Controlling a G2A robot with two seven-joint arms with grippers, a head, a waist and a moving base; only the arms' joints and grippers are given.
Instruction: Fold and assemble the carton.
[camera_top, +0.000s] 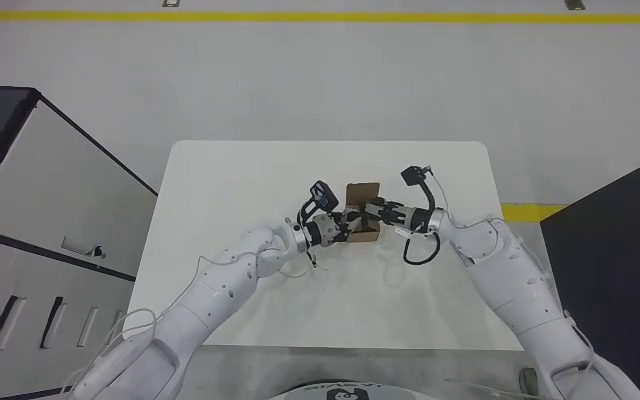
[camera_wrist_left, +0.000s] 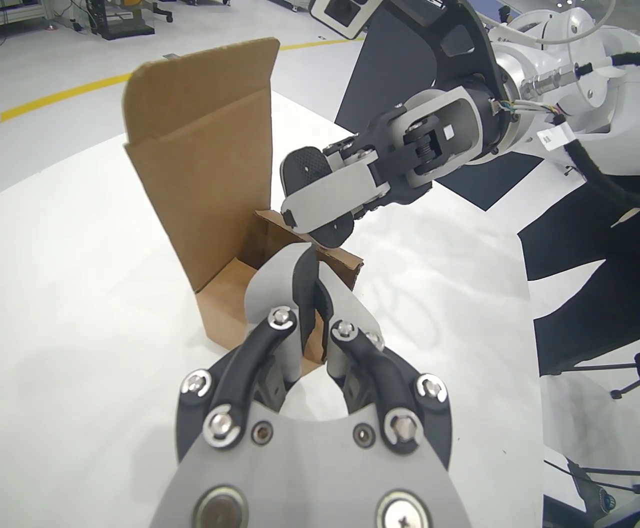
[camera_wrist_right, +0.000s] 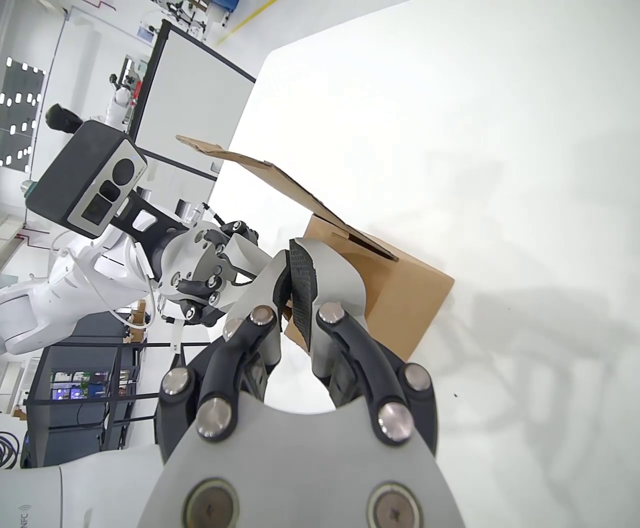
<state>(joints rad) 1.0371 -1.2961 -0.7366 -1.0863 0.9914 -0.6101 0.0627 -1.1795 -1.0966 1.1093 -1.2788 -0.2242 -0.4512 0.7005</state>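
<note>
The brown corrugated cardboard carton (camera_top: 362, 202) (camera_wrist_left: 220, 295) (camera_wrist_right: 400, 295) stands near the middle of the white table (camera_top: 250, 200). It appears partly assembled: its walls are already raised into a small box shape, while the tall lid flap (camera_wrist_left: 200, 125) (camera_wrist_right: 280, 180) stands upright above the carton's far wall and the top is open. Tucking the side flaps and closing the lid seem to be what is left.

The left gripper (camera_wrist_left: 309, 270) (camera_top: 345, 225) is at the carton's left side, its fingers pressed together on the cardboard edge. The right gripper (camera_wrist_right: 292, 285) (camera_wrist_left: 300, 210) (camera_top: 372, 212) meets the carton from the opposite side, just above the rim, and looks pinched on a short side flap.

The part of the carton's interior (camera_wrist_left: 280, 240) that can be seen holds nothing; the grippers hide the rest.
</note>
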